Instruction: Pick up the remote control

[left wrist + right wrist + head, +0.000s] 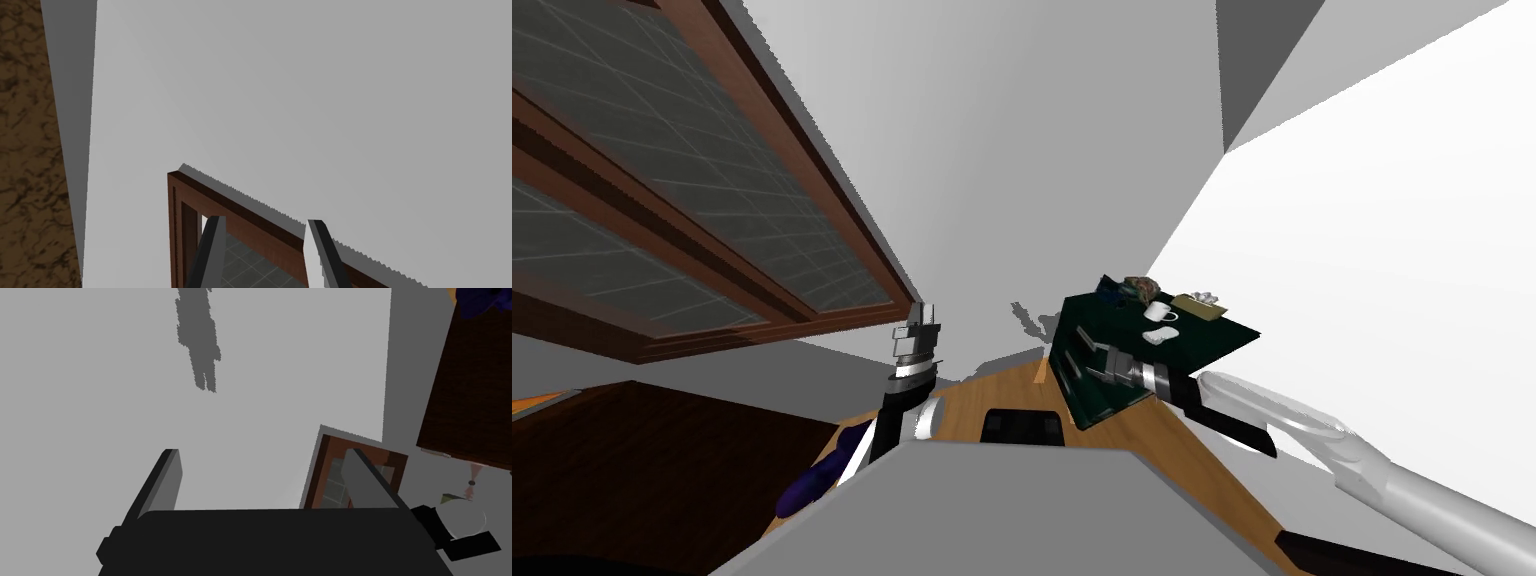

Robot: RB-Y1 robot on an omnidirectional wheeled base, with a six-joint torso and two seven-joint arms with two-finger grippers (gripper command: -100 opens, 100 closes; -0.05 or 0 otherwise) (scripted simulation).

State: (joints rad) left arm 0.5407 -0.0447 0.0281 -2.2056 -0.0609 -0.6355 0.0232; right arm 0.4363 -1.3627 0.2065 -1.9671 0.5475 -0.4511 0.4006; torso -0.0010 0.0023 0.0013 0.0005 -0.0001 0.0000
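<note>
Head view: my right gripper, open and empty, points away from the small white remote, I think, just beside it.

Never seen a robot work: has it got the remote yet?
Not yet. Done: it stands at the dark green table. In hand: the right arm reaches over it, jaws open, empty. To do: closing on the small white thing beside the mug, possibly the remote, and lifting it.

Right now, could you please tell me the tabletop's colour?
The tabletop is dark green; head view shows it best.
</note>
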